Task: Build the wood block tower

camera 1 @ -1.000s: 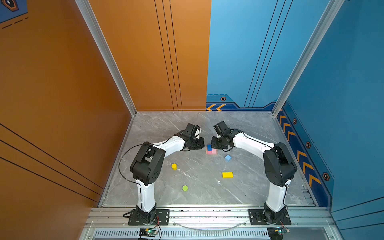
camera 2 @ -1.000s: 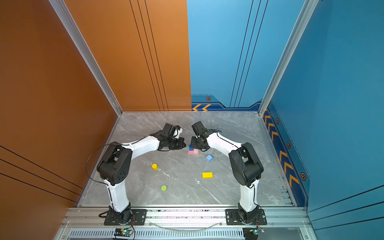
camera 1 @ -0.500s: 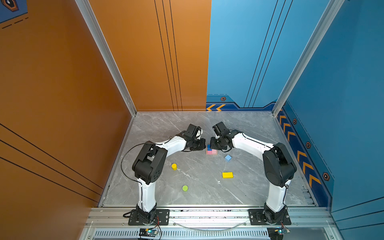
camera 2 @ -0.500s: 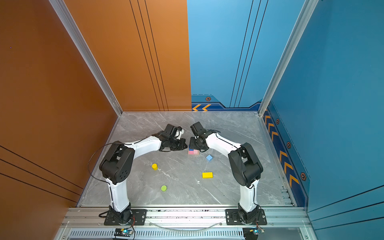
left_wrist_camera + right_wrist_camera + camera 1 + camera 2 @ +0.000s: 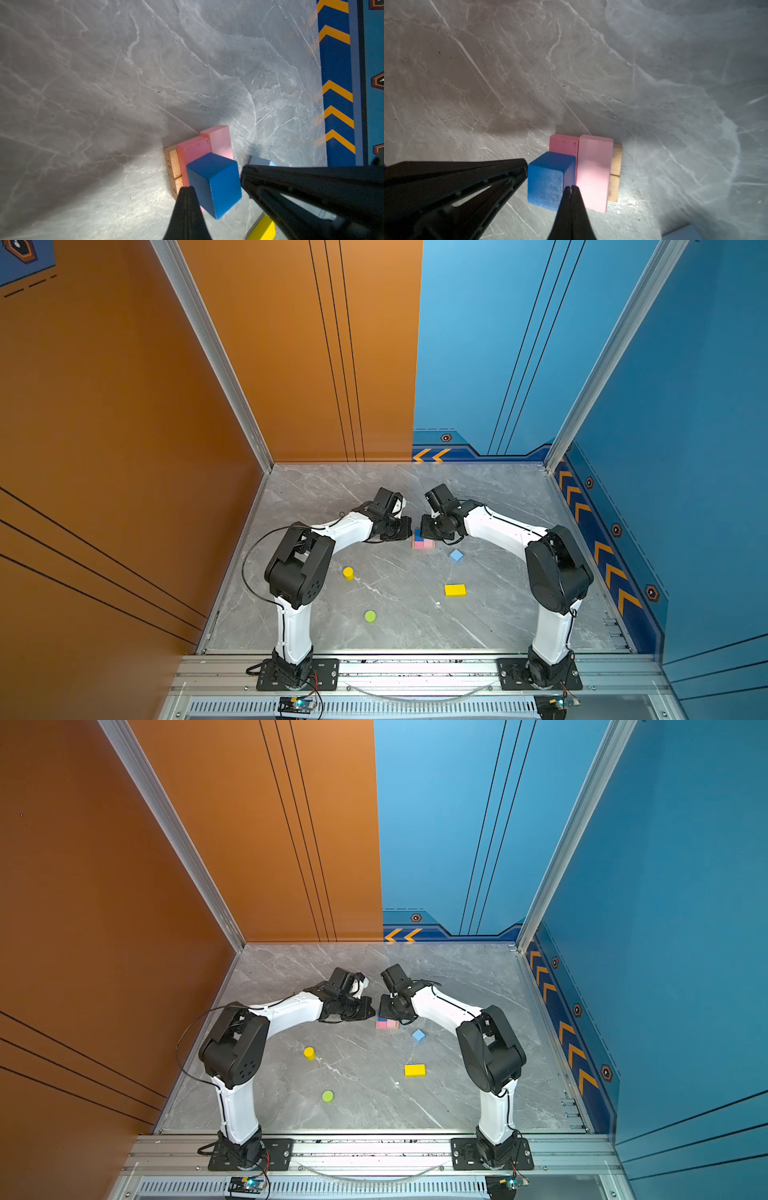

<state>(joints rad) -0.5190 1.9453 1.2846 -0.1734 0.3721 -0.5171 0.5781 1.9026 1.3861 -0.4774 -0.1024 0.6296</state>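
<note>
The tower stands mid-table: tan planks (image 5: 171,164) lowest, two pink bars (image 5: 424,545) (image 5: 593,170) across them, and a dark-blue cube (image 5: 417,534) (image 5: 214,182) (image 5: 548,178) on one end of the bars. My left gripper (image 5: 409,531) (image 5: 188,190) is shut, its tip against one side of the cube. On the opposite side, my right gripper (image 5: 424,530) (image 5: 572,188) is also shut and holds nothing. Loose wood blocks lie nearer the front: a light-blue cube (image 5: 456,556), a yellow brick (image 5: 455,590), a yellow cylinder (image 5: 348,573) and a lime-green cylinder (image 5: 370,616).
Orange wall panels close the left side and blue ones the right; the back is half orange, half blue. A chevron-striped skirting (image 5: 336,83) runs along the right wall. The grey marble floor (image 5: 407,605) ends at the aluminium rail (image 5: 415,668) that carries both arm bases.
Both shut grippers have drawn in toward the dark-blue cube from either side, the left one moving right the most. The blocks have not moved.
</note>
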